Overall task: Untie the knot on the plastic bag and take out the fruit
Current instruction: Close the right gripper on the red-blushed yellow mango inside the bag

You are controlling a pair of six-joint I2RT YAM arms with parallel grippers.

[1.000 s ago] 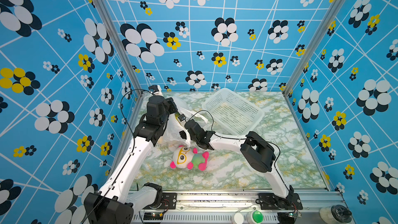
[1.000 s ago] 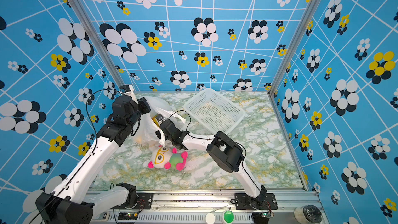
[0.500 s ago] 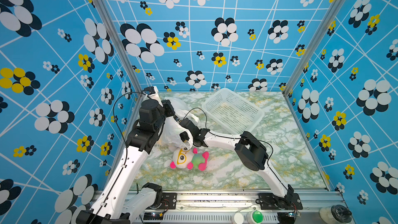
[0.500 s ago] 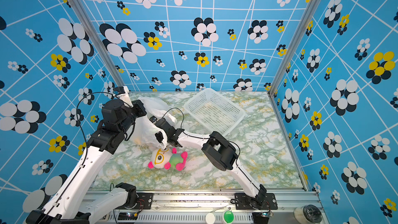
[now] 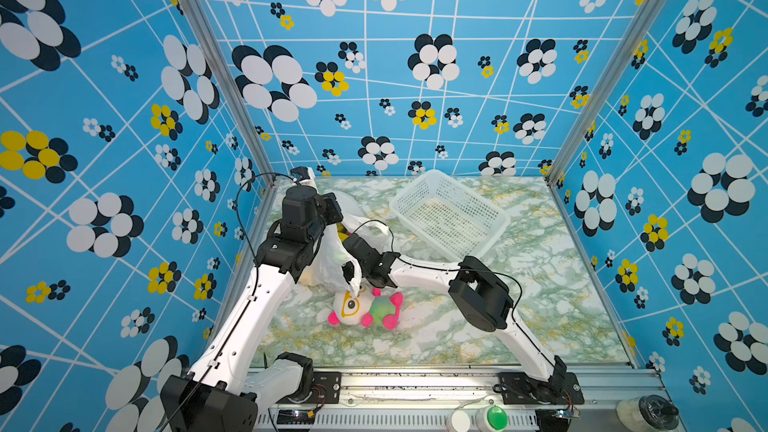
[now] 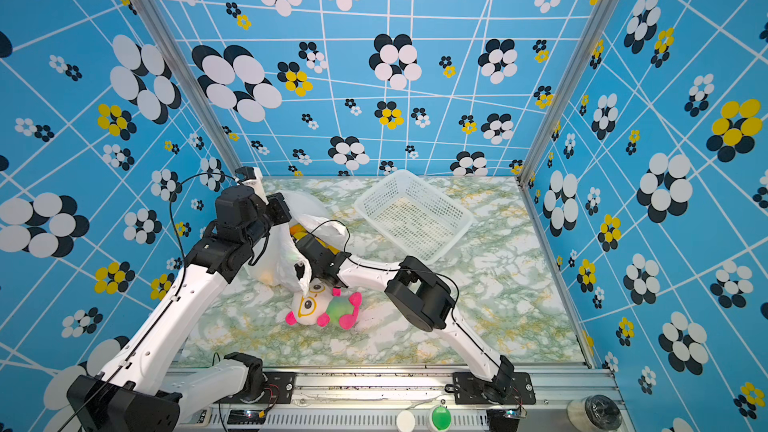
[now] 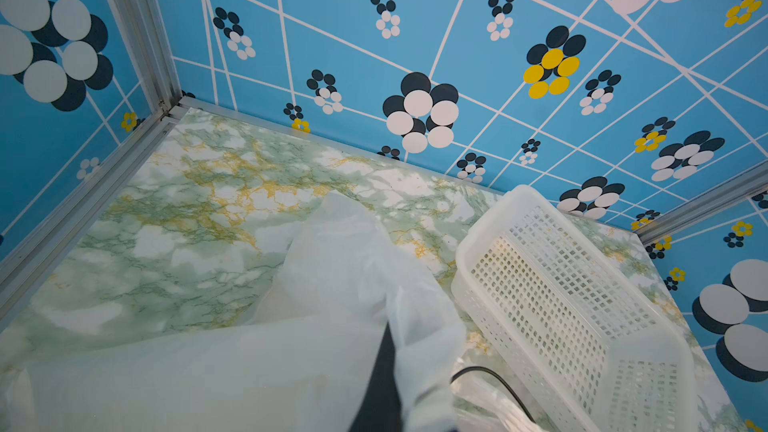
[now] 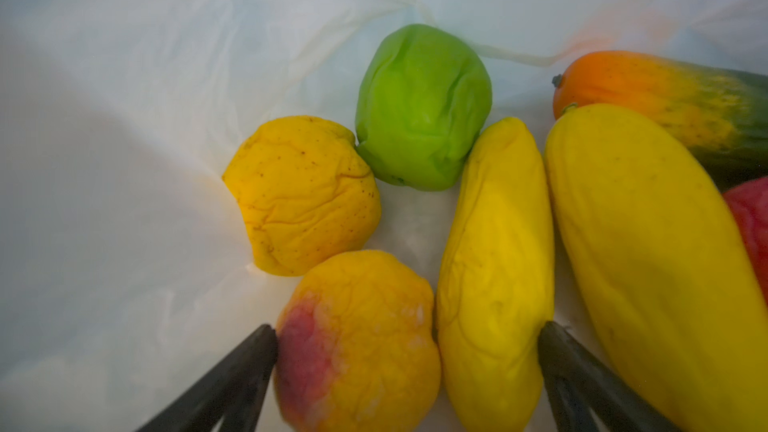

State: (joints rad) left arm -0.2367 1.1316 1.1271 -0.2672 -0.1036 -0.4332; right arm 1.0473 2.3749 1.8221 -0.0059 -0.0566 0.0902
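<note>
Jaws of right gripper (image 8: 407, 332) stand wide — wider than a second ago — and have pushed into the plastic bag (image 5: 332, 259), straddling two of the fruit (image 8: 357, 342). Bag translucent, mouth gaping, on left side of table (image 5: 540, 284); its film is pinched tight in left gripper (image 7: 384, 351). Red fruit is cut off at frame edge.

White perforated basket (image 5: 446, 214) at the back of a green-marbled desk (image 5: 540, 284); a plush doll (image 5: 365, 307) (white, green, pink, yellow glasses) lies nearer the front.
</note>
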